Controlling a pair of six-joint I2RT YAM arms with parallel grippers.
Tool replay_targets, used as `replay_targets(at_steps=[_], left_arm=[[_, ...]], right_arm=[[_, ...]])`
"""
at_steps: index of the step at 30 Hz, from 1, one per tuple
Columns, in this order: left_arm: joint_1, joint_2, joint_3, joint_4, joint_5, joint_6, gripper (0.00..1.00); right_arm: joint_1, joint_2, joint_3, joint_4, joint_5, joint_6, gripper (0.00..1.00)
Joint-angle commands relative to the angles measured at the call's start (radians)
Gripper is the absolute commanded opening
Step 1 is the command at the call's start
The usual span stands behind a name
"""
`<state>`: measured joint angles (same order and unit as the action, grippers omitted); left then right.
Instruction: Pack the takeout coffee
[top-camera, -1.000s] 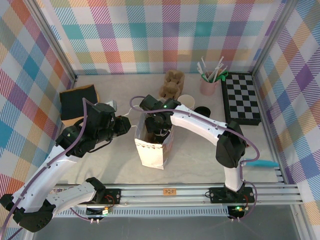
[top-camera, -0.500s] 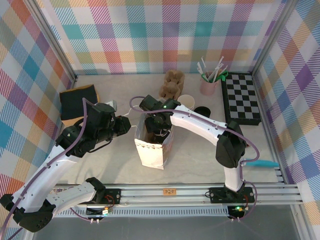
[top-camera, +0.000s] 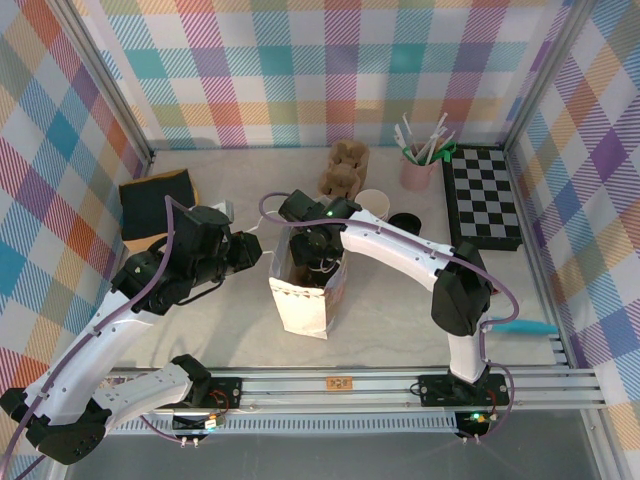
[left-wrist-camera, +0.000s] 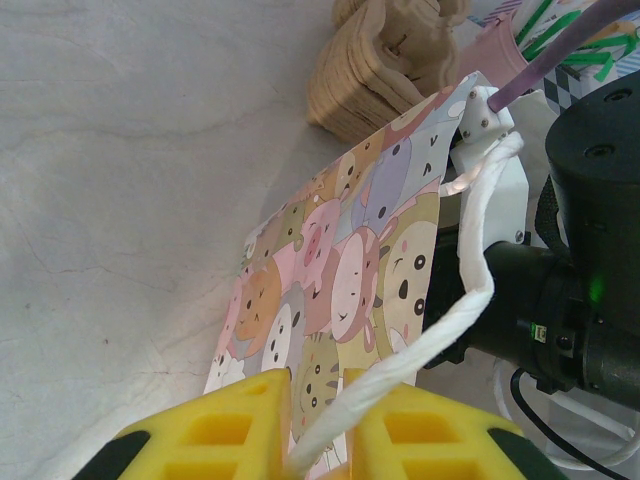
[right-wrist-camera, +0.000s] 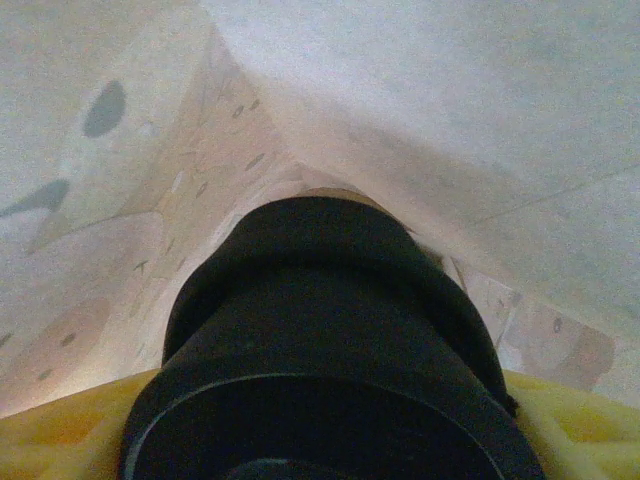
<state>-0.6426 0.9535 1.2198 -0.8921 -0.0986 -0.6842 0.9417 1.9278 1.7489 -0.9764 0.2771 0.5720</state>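
A paper bag (top-camera: 300, 300) printed with cartoon animals stands upright in the middle of the table. My left gripper (top-camera: 255, 250) is at the bag's left rim, shut on its white twisted handle (left-wrist-camera: 470, 270), which runs between the yellow fingers (left-wrist-camera: 240, 425). My right gripper (top-camera: 318, 255) reaches down into the open mouth of the bag. In the right wrist view the takeout coffee (right-wrist-camera: 320, 350) shows its round black lid between my yellow fingers (right-wrist-camera: 60, 430), with the bag's inner walls close around it. The cup's body is hidden under the lid.
Behind the bag stand a stack of cardboard cup carriers (top-camera: 343, 168), a lidless white cup (top-camera: 372, 203) and a loose black lid (top-camera: 404, 222). A pink cup of stirrers (top-camera: 417, 168) and a chessboard (top-camera: 484, 195) are at the back right. A dark pad (top-camera: 155, 203) lies at the left.
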Motion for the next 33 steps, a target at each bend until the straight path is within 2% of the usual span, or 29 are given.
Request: replay_targets(at_steps=[1, 33], left_arm=[[0.007, -0.007, 0.003, -0.022, -0.006, 0.011, 0.21], [0.006, -0.019, 0.004, -0.033, -0.017, 0.011, 0.25]], right_arm=[[0.022, 0.089, -0.057, -0.136, -0.086, 0.037, 0.63], [0.024, 0.073, 0.026, -0.176, -0.061, 0.017, 0.78]])
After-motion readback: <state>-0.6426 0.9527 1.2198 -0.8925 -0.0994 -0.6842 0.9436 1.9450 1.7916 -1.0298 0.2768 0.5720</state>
